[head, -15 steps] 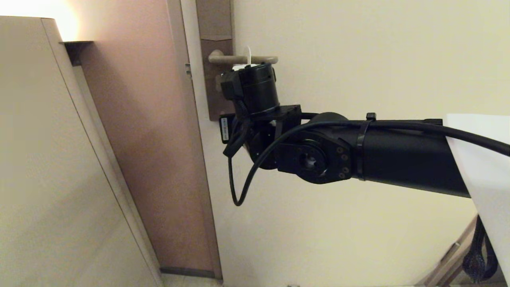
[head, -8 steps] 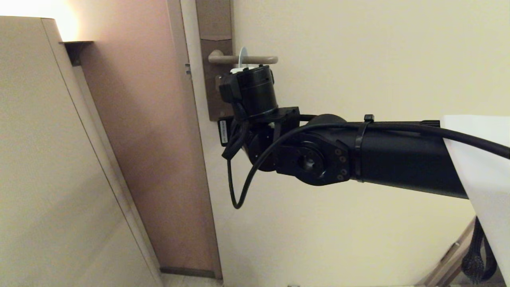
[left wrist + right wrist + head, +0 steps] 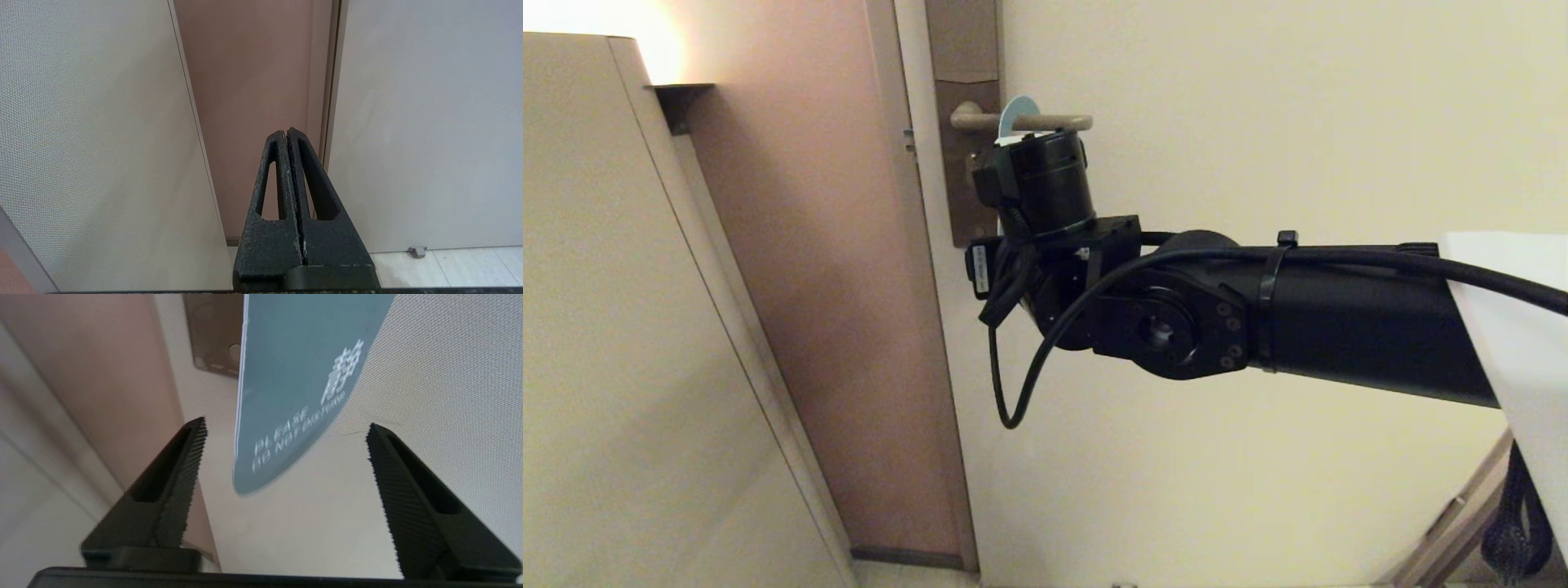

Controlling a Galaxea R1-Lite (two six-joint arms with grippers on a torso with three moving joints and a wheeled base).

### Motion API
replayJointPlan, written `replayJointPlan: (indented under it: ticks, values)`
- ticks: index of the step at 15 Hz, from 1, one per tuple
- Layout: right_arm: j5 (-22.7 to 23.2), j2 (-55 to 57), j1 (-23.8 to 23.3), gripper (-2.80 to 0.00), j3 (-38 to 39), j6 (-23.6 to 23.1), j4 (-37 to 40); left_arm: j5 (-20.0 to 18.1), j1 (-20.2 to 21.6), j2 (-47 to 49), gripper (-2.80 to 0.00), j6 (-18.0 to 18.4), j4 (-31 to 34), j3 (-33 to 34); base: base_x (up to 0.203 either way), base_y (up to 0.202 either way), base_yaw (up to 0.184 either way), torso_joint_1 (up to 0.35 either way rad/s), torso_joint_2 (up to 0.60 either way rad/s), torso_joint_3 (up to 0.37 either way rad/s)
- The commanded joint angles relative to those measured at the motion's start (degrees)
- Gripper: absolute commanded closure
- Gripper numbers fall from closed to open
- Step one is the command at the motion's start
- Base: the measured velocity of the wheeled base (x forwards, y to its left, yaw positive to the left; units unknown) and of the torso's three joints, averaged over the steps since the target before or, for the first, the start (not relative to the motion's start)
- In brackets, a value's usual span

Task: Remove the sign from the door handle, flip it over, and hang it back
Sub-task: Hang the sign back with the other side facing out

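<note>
The sign [image 3: 294,375] hangs with its blue-grey side and white text showing, its lower end between my right gripper's [image 3: 284,424] open fingers, touching neither. In the head view only the sign's rounded top [image 3: 1018,109] shows, looped over the door handle [image 3: 1054,123] on its brown backplate [image 3: 964,73]. My right wrist [image 3: 1037,184] sits just under the handle and hides the rest of the sign. My left gripper [image 3: 287,131] is shut and empty, parked low, facing the door frame.
A beige cabinet panel [image 3: 645,327] stands on the left, next to the pinkish-brown door frame [image 3: 809,245]. The cream door [image 3: 1258,122] fills the right. A cable loop [image 3: 1009,392] hangs under my right wrist.
The sign's top has turned on the handle from edge-on white to showing its blue-grey face. My right wrist has stayed in place under the handle.
</note>
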Motion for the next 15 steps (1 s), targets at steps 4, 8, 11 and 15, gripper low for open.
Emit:
replayJointPlan:
  ticks: [4,8,11,15]
  values:
    - [3.8,-7.2,0.0,-2.8,4.9,0.2,3.6,0.0,0.0,0.1,0.0,0.0,0.0,0.0,0.0,0.0,0.0,0.0,0.0,0.0]
    - [5.5,-10.8,0.0,-2.8,8.0,0.0,4.0,0.0,0.0,0.1,0.0,0.0,0.0,0.0,0.0,0.0,0.0,0.0,0.0,0.0]
    - [5.5,-11.8,0.0,-2.8,8.5,0.0,4.4,0.0,0.0,0.1,0.0,0.0,0.0,0.0,0.0,0.0,0.0,0.0,0.0,0.0]
    - [5.5,-12.4,0.0,0.0,10.0,0.0,4.4,0.0,0.0,0.1,0.0,0.0,0.0,0.0,0.0,0.0,0.0,0.0,0.0,0.0]
